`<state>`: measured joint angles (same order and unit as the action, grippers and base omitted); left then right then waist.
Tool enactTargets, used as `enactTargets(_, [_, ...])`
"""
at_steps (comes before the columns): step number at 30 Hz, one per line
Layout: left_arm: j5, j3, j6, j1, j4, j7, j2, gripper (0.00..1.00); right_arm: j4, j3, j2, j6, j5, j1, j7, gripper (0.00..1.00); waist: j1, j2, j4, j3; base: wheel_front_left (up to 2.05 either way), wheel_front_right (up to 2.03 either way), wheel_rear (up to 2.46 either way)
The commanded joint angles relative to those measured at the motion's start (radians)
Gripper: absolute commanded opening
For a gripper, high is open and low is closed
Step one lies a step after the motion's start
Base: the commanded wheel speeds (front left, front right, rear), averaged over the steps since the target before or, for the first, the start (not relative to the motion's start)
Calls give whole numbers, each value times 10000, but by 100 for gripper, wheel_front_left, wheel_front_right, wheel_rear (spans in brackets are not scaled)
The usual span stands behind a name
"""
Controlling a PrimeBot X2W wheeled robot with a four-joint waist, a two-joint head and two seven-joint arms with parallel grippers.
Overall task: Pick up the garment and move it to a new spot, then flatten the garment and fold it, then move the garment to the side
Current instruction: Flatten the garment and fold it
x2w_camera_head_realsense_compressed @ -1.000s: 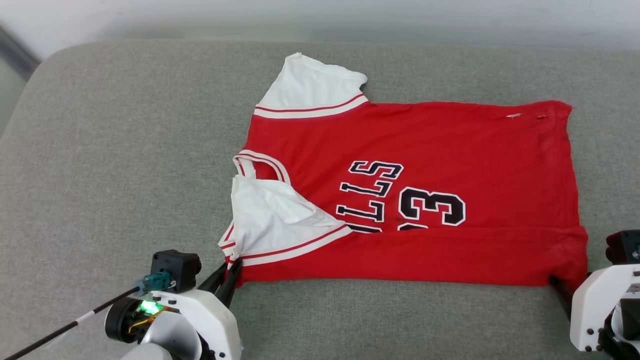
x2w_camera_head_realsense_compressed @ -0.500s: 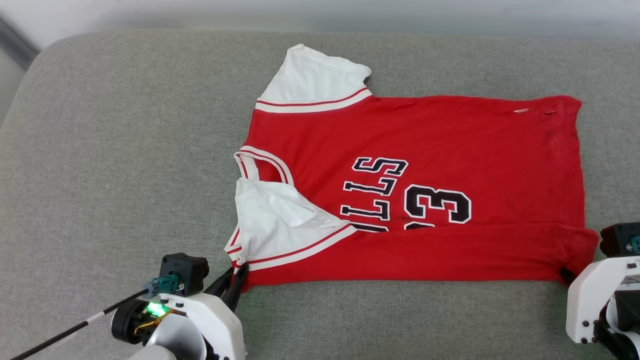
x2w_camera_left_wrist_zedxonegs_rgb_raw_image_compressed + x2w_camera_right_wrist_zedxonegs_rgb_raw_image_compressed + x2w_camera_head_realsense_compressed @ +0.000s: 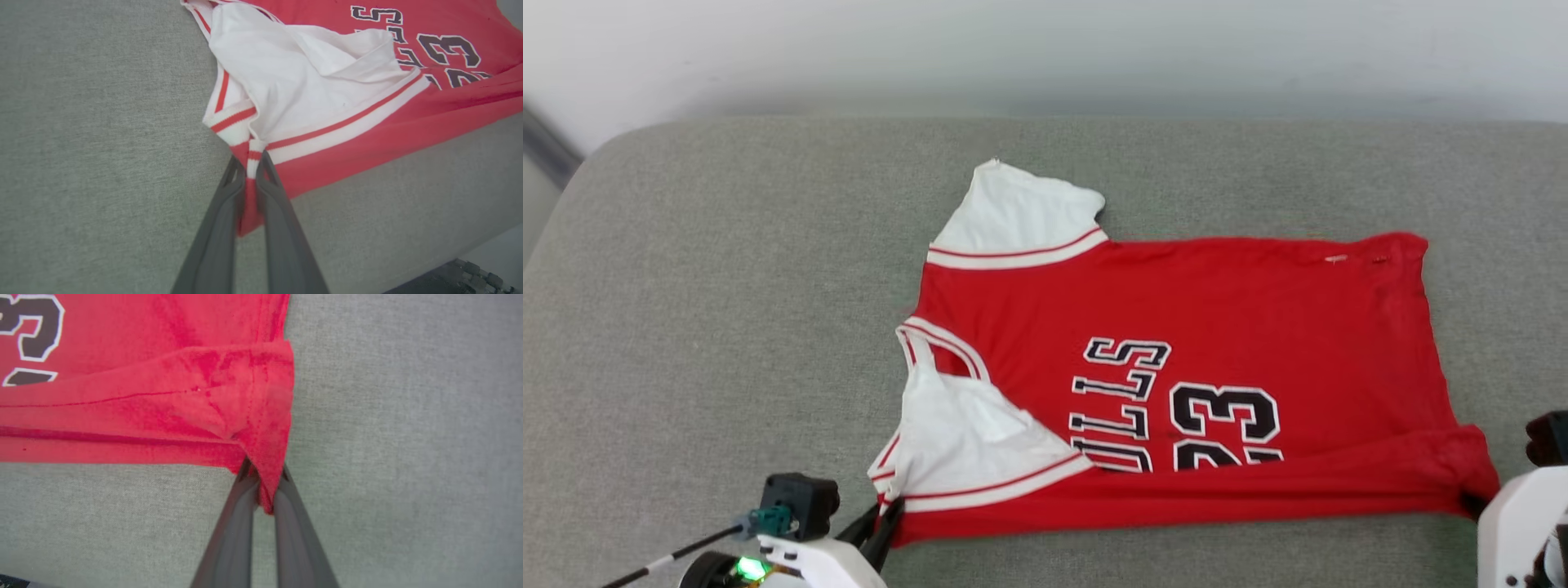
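At the lower left of the head view, the left gripper (image 3: 886, 516) is pinching the near-left corner of the red jersey (image 3: 1217, 310), beside the striped cuff of the white sleeve (image 3: 972, 445) that is lying folded over the chest. The left wrist view is showing this more closely: the left gripper (image 3: 250, 161) is closing its two dark fingers on a bunched tab of red-and-white trim and red cloth, and the sleeve fabric is puckering above them.

The jersey is lying spread across the middle of a grey upholstered cushion (image 3: 727, 286), collar to the left and hem to the right. Its far sleeve (image 3: 1021, 212) is sticking out flat, and its near edge is turned over in a long fold.

In the head view, black white-outlined letters are running sideways, reading "ULLS", with the first letter partly under the fold. Beside them is "23", with the "2" below the "3" and partly cut off by the fold.

At the lower right, the head view is giving the right gripper's white housing at the image edge and its dark fingertips at the hem corner. The right wrist view is settling it: the right gripper (image 3: 262, 475) is clamping a gathered point of the red hem, with part of a "3" in its upper left.
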<state>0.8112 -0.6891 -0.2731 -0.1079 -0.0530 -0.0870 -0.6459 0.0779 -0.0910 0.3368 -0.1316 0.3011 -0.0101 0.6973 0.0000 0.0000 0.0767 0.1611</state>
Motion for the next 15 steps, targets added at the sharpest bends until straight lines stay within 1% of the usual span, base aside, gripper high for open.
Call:
enactTargets(1, [30,8,-124,242,-93,-66,-147,0,-217,-227,148,19,46,338,188,0,0,0,-95,-141,0,0,0])
enactTargets(5, [90,-182,-186,641,-308,-271,-322,0,-916,-592,45,19,95,950,730,0,0,0,-128,-153,0,0,0])
enactTargets(8, [65,-311,-134,754,-386,-268,-226,0,-1320,-796,-130,19,164,1273,916,0,0,0,-138,-80,0,0,0])
enactTargets(11, [158,-450,-24,781,-249,-343,-103,0,-1434,-862,-197,18,78,1430,1004,0,0,0,-135,-30,0,0,0])
enactTargets(15, [110,-639,148,624,193,-403,81,0,-1248,-783,-315,18,3,1312,996,0,0,0,-154,-4,0,0,0])
